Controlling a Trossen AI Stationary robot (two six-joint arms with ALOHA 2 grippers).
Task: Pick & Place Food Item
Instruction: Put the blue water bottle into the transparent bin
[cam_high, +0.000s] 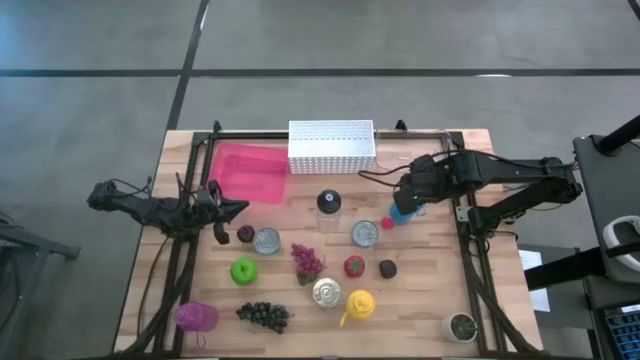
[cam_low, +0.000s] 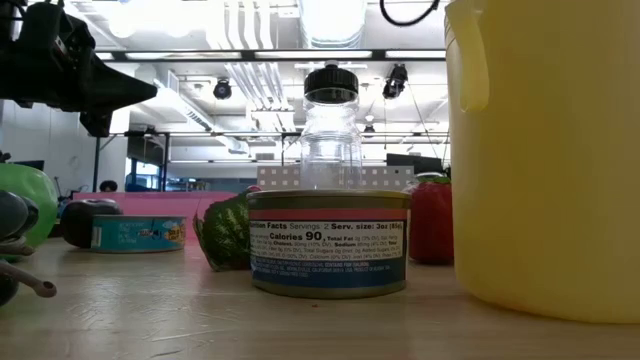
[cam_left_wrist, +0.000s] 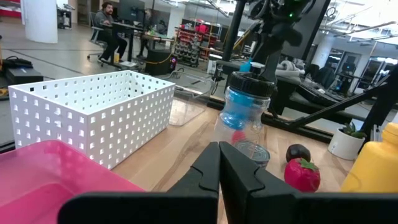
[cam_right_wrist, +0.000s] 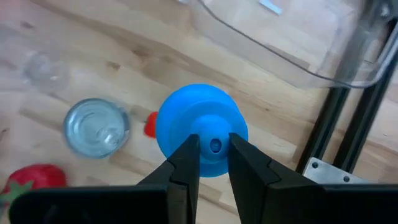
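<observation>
A round blue food toy (cam_right_wrist: 200, 127) with a small knob on top sits under my right gripper (cam_right_wrist: 214, 146), which is shut on it right of the table's middle (cam_high: 403, 212). A small red bit (cam_right_wrist: 150, 124) shows beside its lower edge. In the left wrist view the blue toy (cam_left_wrist: 236, 112) shows through a clear jar. My left gripper (cam_high: 240, 207) waits shut and level at the table's left side, holding nothing (cam_left_wrist: 219, 162). My right gripper pinches the small knob (cam_right_wrist: 215, 146) at the top middle of the blue toy between its two fingertips. The fingers come from above, slanting steeply down. The toy hangs below them, top up; whether its underside is clear of the table I cannot tell.
At the far edge stand a white perforated basket (cam_high: 332, 147), a pink tray (cam_high: 250, 172) and a clear container (cam_right_wrist: 280, 43). A black-lidded jar (cam_high: 328, 203), three cans (cam_high: 365, 233) (cam_high: 266, 240), a strawberry (cam_high: 354, 266), a green apple (cam_high: 243, 270) and a yellow pitcher (cam_high: 358, 305) crowd the middle.
</observation>
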